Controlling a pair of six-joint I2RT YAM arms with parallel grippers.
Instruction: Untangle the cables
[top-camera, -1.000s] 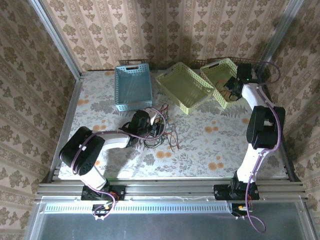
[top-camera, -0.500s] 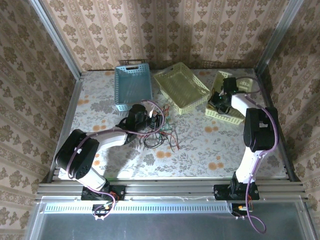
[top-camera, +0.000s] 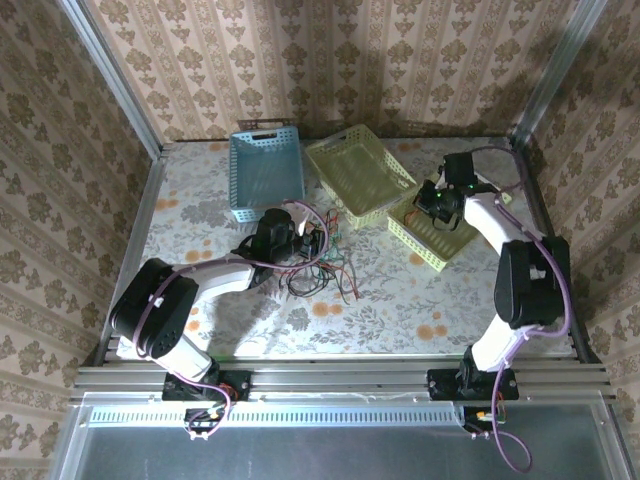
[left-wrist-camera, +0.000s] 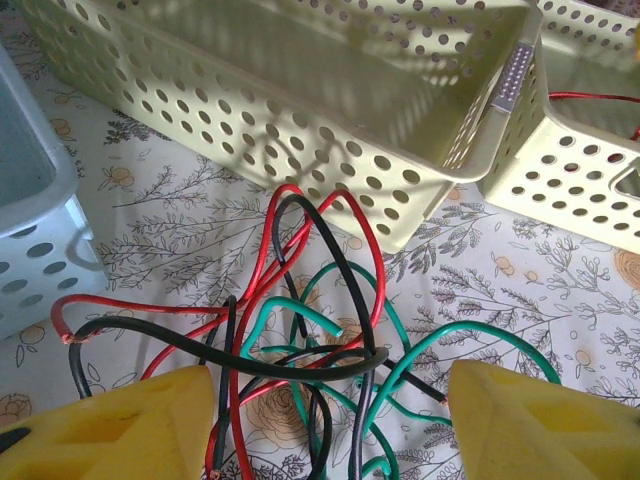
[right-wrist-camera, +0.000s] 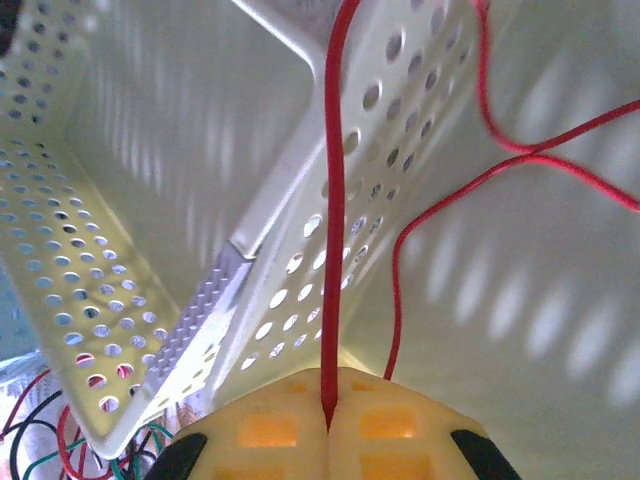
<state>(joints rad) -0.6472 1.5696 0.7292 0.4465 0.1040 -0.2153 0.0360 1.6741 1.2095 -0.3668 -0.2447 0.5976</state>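
Observation:
The cables (left-wrist-camera: 300, 330), thin red, green and black wires, lie in a loose tangle (top-camera: 322, 268) on the flowered table. My left gripper (left-wrist-camera: 330, 430) hovers open over the tangle, one yellow finger (left-wrist-camera: 110, 425) on each side and nothing gripped; from above it (top-camera: 308, 232) sits at the tangle's far-left edge. My right gripper (right-wrist-camera: 328, 400) is shut on a red cable (right-wrist-camera: 335, 200) that runs straight up from its tips inside the right-hand yellow-green basket (right-wrist-camera: 300, 240). A second thin red cable (right-wrist-camera: 500, 150) lies on that basket's floor. In the top view the right gripper (top-camera: 434, 200) reaches into this basket (top-camera: 425, 235).
A blue basket (top-camera: 265, 175) stands at the back left, and a second yellow-green basket (top-camera: 360, 175) stands in the middle, just beyond the tangle (left-wrist-camera: 300, 90). The right-hand basket sits skewed against it. Wallpapered walls close in three sides.
The right gripper swung from the back right corner toward the middle, and the right-hand basket slid and turned with it. The left gripper shifted slightly farther and opened a little wider.

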